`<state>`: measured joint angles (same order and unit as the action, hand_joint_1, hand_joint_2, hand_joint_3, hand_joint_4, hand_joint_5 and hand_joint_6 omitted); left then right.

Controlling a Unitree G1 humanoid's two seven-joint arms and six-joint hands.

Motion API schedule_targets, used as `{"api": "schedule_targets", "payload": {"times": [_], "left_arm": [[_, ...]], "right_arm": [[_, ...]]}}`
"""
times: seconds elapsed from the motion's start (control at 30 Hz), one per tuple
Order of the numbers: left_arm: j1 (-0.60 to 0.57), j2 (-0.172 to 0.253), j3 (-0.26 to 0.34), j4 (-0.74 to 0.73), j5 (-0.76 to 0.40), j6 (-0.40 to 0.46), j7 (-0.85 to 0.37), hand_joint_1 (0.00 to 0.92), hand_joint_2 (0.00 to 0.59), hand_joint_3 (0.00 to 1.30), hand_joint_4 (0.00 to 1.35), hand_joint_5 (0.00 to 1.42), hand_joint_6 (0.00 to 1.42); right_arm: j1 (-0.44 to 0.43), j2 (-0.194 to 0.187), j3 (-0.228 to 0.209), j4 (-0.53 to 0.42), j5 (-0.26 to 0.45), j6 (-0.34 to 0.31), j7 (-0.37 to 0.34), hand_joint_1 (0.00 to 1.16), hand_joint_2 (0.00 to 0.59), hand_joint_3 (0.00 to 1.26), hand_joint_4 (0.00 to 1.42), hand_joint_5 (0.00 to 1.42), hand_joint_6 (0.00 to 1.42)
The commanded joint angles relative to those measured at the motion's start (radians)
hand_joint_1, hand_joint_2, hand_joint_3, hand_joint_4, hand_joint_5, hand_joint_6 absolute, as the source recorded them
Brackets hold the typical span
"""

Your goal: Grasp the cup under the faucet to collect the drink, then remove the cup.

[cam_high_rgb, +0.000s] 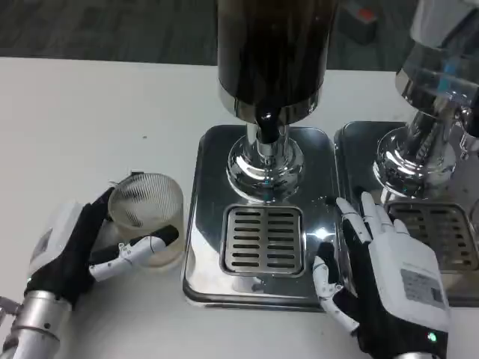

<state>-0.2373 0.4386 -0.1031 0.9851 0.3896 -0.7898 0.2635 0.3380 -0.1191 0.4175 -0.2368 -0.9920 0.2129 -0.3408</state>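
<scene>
Right now the cup (147, 217), clear and ribbed, stands on the white bench (90, 120) just left of the dispenser's chrome base (209, 172), not yet under the faucet (266, 123). The left robot hand (97, 243) wraps it from the near side: dark fingers behind its left wall and one white finger across its front, so I read that as a hold on the cup. The right robot hand (374, 262) hovers over the right edge of the base with fingers spread, gripping nothing, beside the drip grate (264, 239).

From where I stand the cup looks empty, though the ribbing makes that hard to be sure of. So the filling is ahead: the cup has to go up over the raised lip of the base and onto the grate, beneath the spout.

That lip is the first risk. If the cup is slid, not lifted, its foot could catch the edge and tip in the hand. The wall is thin and slick-looking, so a loose hold may let it turn or drop, while a hard squeeze may buckle it. Set off-centre, it would let the drink run down its side into the grate. A second dispenser (426, 149) stands close on the right, leaving the right hand little room to reach for the tap.
</scene>
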Motion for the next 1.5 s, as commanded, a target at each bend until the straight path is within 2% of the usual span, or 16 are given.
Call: {"api": "schedule_targets", "payload": {"times": [0.03,0.2,0.8,1.0,1.2,1.5], "left_arm": [[0.005,-0.001,-0.012,0.018,0.002,-0.017,-0.005,0.359,0.088,0.37,0.48,0.7,0.67],[0.009,-0.002,-0.006,0.014,0.006,-0.029,0.027,0.366,0.101,0.46,0.59,0.79,0.76],[0.011,0.004,0.005,-0.018,0.033,-0.056,0.147,0.385,0.107,0.49,0.6,0.8,0.75],[-0.003,0.012,0.014,-0.042,0.019,-0.091,0.131,0.39,0.107,0.49,0.6,0.8,0.74],[-0.013,0.023,0.003,-0.098,0.063,-0.11,0.146,0.396,0.106,0.5,0.6,0.8,0.76],[-0.087,-0.003,-0.049,-0.073,0.086,-0.104,0.111,0.408,0.1,0.5,0.6,0.8,0.76]], "right_arm": [[0.0,0.005,0.002,-0.003,0.008,0.004,0.007,0.35,0.571,0.16,0.0,0.07,0.07],[-0.005,0.005,0.0,0.001,0.014,0.002,0.008,0.36,0.577,0.16,0.01,0.08,0.08],[-0.015,0.009,0.001,0.011,0.017,0.003,-0.004,0.37,0.577,0.16,0.01,0.09,0.09],[-0.013,0.011,0.002,0.012,0.014,0.004,-0.011,0.37,0.577,0.16,0.01,0.09,0.09],[-0.008,0.01,0.003,0.003,0.002,0.008,-0.017,0.38,0.577,0.16,0.02,0.09,0.1],[0.014,-0.004,-0.015,-0.042,-0.018,0.021,-0.007,0.38,0.583,0.16,0.02,0.09,0.1]]}}
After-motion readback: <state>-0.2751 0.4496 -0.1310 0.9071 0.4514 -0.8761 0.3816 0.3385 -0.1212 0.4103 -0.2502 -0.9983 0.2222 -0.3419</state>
